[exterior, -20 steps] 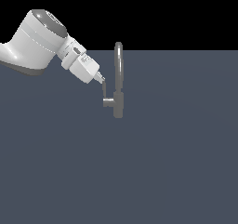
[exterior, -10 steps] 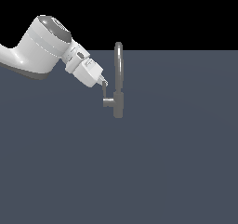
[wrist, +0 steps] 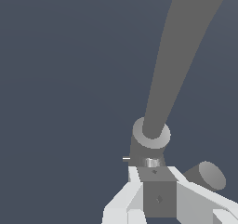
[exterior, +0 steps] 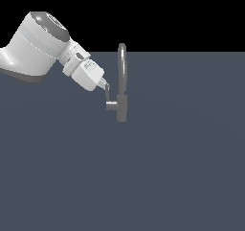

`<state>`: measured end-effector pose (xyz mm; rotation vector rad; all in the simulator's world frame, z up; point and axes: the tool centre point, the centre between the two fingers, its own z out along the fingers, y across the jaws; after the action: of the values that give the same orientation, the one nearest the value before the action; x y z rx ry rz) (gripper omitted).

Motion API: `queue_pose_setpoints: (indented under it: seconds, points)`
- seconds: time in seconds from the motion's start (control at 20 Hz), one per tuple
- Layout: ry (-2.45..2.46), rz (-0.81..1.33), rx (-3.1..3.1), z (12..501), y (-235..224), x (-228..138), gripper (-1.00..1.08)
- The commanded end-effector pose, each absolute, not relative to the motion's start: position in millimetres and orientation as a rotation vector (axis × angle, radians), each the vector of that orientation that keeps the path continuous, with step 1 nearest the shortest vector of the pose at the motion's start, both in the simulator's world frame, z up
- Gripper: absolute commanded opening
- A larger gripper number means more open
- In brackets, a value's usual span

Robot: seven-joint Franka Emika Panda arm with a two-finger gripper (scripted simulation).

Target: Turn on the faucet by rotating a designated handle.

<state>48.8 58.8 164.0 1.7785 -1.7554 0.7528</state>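
Since a second ago the arm has barely moved, keeping the end effector [exterior: 107,87] at the handle [exterior: 111,104] — its pale fingers [wrist: 134,175] straddle the bar, closed around it. The faucet [exterior: 122,81] stands upright mid-scene on the dark surface [exterior: 182,167], handle jutting toward the exterior view's left.

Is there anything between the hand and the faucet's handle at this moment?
Nothing. In the exterior view the hand sits right above the handle with no visible gap. In the wrist view its fingers flank the lever beside the faucet.
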Motion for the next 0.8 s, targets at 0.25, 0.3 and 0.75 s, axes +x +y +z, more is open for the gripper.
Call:
queue_pose_setpoints:
  seconds: [0.25,0.3,0.75]
  points:
    - [-1.755,0.755,1.78,168.0,58.6,36.1,-1.0]
    - [-1.755,0.755,1.78,167.0,58.7,33.1,-1.0]
    - [-1.757,0.751,1.776,156.7,56.7,5.4,-1.0]
